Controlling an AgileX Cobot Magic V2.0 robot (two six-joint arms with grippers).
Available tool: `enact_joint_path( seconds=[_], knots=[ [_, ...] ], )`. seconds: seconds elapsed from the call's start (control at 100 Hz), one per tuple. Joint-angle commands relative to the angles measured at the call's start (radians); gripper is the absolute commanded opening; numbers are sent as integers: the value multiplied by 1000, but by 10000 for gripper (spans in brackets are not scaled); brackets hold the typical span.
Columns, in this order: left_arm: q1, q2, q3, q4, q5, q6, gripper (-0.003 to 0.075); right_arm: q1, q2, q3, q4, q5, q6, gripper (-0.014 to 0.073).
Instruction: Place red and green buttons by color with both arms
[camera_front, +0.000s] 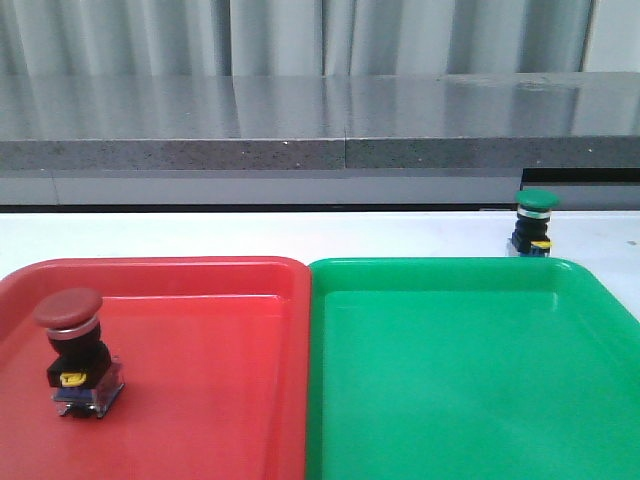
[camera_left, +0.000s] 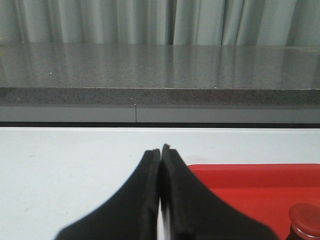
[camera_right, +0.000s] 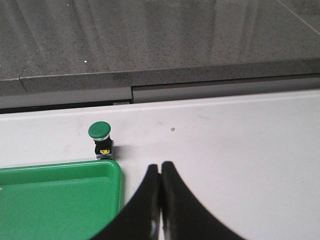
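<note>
Both end effectors have their black fingers pressed together on nothing: the left end effector (camera_left: 160, 150) hangs over the white table (camera_front: 250, 235) just beside the near-left edge of the glossy red plastic tray (camera_front: 200, 370), and the right end effector (camera_right: 160, 167) sits over bare table just off the outer corner of the glossy green plastic tray (camera_right: 55, 200).

Nearest the robot, the dark red mushroom-head push-button (camera_front: 72, 345) stands upright inside the red tray, toward its left side, so that half looks settled.

Farther back, the dark green mushroom-head push-button (camera_front: 533, 222) stands upright on the table just beyond the green tray's far right corner, outside its rim. It lies ahead of the right end effector and slightly inward, clearly that arm's reach.

Behind runs a grey speckled ledge (camera_front: 320, 130).
</note>
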Motion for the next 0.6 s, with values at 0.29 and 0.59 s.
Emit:
enact_joint_path(
  seconds=[0.29,0.59],
  knots=[
    [3,-33,11,-9,-86,-3,-20,36,472,-273,58,-52,-8,-53],
    [3,-33,11,-9,-86,-3,-20,101,773,-432,108,-24,-8,561]
  ],
)
